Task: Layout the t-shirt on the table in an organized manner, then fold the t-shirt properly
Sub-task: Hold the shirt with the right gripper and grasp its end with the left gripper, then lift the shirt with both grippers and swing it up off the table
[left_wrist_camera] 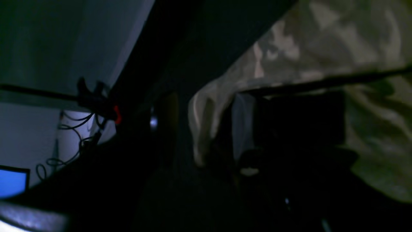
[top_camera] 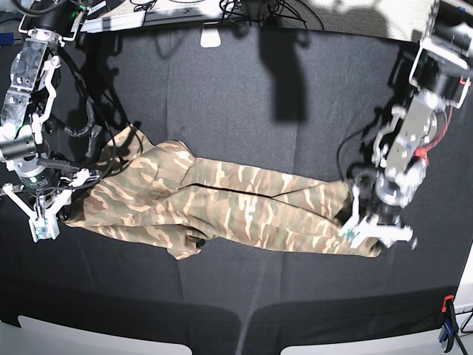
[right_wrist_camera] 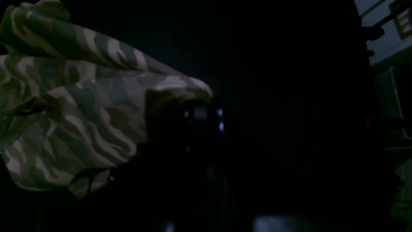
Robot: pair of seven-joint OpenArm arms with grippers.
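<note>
The camouflage t-shirt (top_camera: 222, 200) lies crumpled and stretched sideways across the middle of the black table (top_camera: 244, 96). My left gripper (top_camera: 361, 225) is at the shirt's right end in the base view, closing on gathered fabric. In the left wrist view the shirt (left_wrist_camera: 322, 38) drapes over the dark gripper (left_wrist_camera: 254, 135). My right gripper (top_camera: 50, 220) is at the shirt's left end, shut on its edge. In the right wrist view the shirt (right_wrist_camera: 80, 106) runs right up to the dark gripper (right_wrist_camera: 199, 116). Both wrist views are very dark, and the fingertips are hidden.
A red-and-blue clamp (top_camera: 446, 325) sits at the table's front right edge, and another clamp (left_wrist_camera: 96, 100) shows in the left wrist view. White corners (top_camera: 89, 333) show along the front edge. Cables (top_camera: 244, 9) lie past the far edge.
</note>
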